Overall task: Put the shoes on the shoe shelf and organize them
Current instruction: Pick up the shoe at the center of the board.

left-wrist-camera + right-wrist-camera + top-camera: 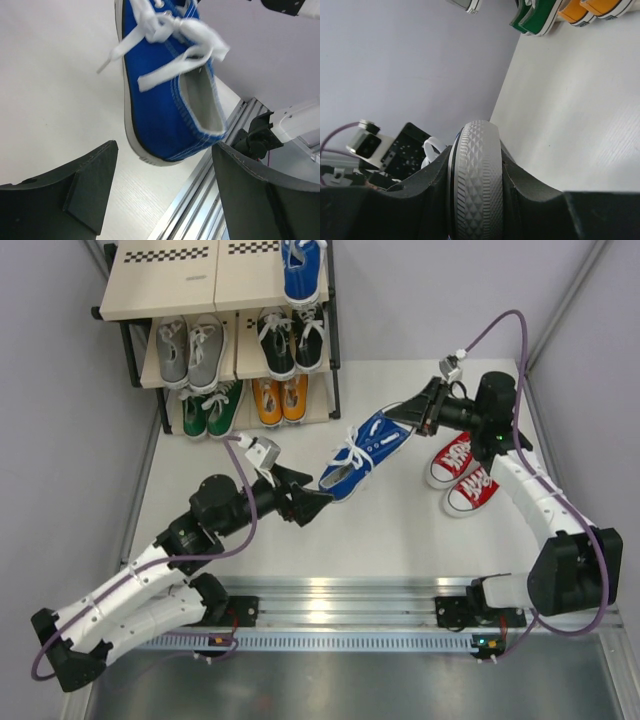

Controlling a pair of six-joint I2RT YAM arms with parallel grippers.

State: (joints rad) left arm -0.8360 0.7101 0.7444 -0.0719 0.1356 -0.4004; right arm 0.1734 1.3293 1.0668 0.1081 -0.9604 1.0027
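- The held blue shoe (365,452) hangs above the table (400,530) in the middle of the top view. Its toe points to the upper right and its heel to the lower left.
- The right gripper (403,415) is clamped on the toe. In the right wrist view its fingers (427,190) press on both sides of the diamond-patterned rubber toe cap (477,170).
- The left gripper (318,502) sits just below the heel with its jaws spread wide. In the left wrist view both fingers (85,185) stand apart from the shoe, with the heel and loose white laces (165,35) above the gap.
- The shoe shelf (160,285) fills the upper left of the top view.
- A second blue shoe (300,275) stands on the right end of the top tier.
- On the middle tier the grey pair (190,352) is on the left and the black pair (290,340) on the right.
- On the bottom tier the green pair (212,410) is on the left and the orange pair (278,398) on the right.
- The red pair (462,472) lies on the table at centre right, just below the right arm's wrist and well apart from the shelf.
- A purple cable (245,490) loops beside the left gripper.
- A metal rail (340,595) runs along the lower edge.
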